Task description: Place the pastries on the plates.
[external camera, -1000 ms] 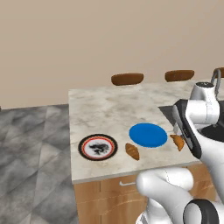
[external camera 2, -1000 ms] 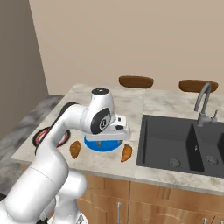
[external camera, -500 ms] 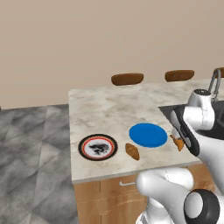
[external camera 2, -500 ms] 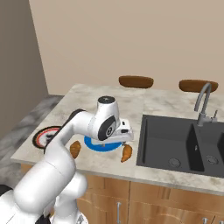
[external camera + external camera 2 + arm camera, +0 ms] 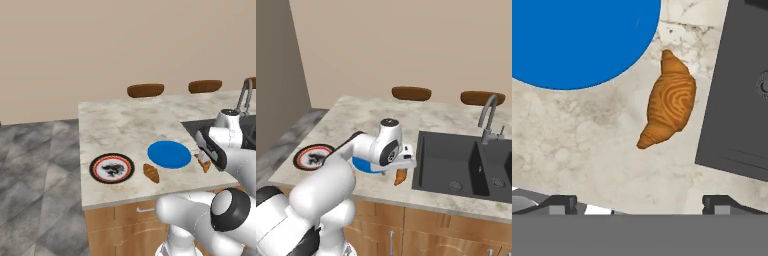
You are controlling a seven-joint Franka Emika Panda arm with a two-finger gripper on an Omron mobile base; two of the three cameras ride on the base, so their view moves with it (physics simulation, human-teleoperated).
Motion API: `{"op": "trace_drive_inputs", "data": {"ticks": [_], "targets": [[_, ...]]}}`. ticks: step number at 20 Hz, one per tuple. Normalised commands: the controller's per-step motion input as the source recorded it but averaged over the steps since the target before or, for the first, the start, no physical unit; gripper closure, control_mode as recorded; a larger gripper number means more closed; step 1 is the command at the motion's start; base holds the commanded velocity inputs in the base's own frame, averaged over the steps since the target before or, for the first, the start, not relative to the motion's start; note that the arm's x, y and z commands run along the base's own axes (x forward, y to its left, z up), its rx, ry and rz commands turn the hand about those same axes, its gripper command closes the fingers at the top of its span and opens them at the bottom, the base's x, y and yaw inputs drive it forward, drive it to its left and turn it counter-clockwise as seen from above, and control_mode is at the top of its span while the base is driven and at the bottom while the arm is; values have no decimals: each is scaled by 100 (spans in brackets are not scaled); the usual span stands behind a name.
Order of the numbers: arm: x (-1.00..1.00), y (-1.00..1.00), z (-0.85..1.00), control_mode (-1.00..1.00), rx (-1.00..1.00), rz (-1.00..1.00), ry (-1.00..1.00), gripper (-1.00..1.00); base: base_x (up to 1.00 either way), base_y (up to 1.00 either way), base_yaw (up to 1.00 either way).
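A rendered home kitchen: a marble-topped counter [image 5: 120, 130] on wooden cabinets [image 5: 456, 230] carries a dark double sink [image 5: 466, 165] with a curved grey faucet [image 5: 487, 117]. Brown chair backs [image 5: 145, 90] line its far side, against a beige wall [image 5: 125, 45], above a grey tiled floor [image 5: 35, 165].

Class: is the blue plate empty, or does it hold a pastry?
Empty. The blue plate shows bare; two pastries lie beside it on the counter.
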Motion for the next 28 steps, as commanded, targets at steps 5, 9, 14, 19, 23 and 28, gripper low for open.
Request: {"op": "trace_drive_inputs", "data": {"ticks": [5,9,14,19,23,28], "targets": [[21,-15,-32,-100,6,0,0,-100,0,0,0],[28,-5,-31,-100,3,0,0,-100,0,0,0],[34,0,-20,-100,0,0,0,-100,0,0,0],[28,-5,-20,-100,2,0,1,-100,0,0,0],[23,-12,-30,-100,4,0,1,-100,0,0,0],[26,-5,-36,-100,4,0,0,-100,0,0,0]]}}
